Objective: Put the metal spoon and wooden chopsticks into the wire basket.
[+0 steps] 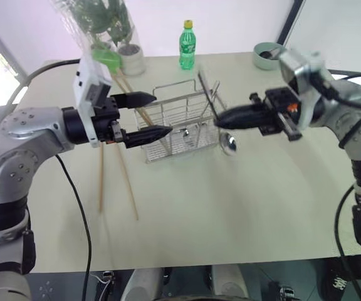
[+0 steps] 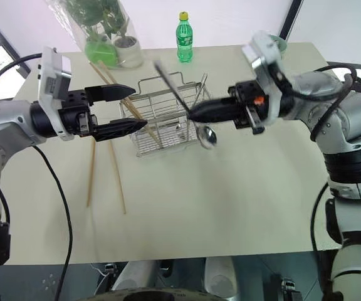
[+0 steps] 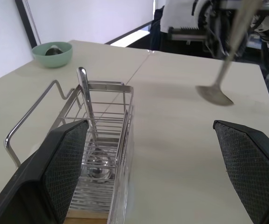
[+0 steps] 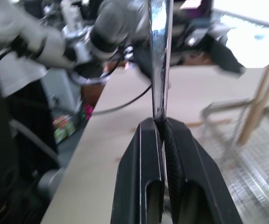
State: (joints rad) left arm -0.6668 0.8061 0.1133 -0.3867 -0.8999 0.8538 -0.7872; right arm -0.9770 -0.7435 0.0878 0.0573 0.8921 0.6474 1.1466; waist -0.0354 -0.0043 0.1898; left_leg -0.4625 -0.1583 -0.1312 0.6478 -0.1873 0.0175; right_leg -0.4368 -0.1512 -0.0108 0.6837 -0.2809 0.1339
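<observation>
Right gripper (image 2: 193, 114) is clamped on the metal spoon (image 2: 207, 136) mid-handle, bowl hanging just right of the wire basket (image 2: 162, 122) — likely so it can tip in — while the left gripper (image 2: 127, 108), jaws wide and empty, waits above the wooden chopsticks (image 2: 116, 169) on the table (image 2: 230, 207) at the basket's left.

Bystanders on the pale table (image 1: 230, 219)

A green plastic bottle (image 1: 187, 45) with a yellow cap stands upright at the table's far edge; just beside it, toward the far left corner, a leafy plant (image 1: 102, 19) wrapped in clear film sits in a white pot (image 1: 132, 59), with a bright green object (image 1: 107, 56) touching the wrap; well apart from the bottle, at the far right corner, rests a round pale green bowl (image 3: 53, 53) holding something dark; a white wall rises behind the bottle.
</observation>
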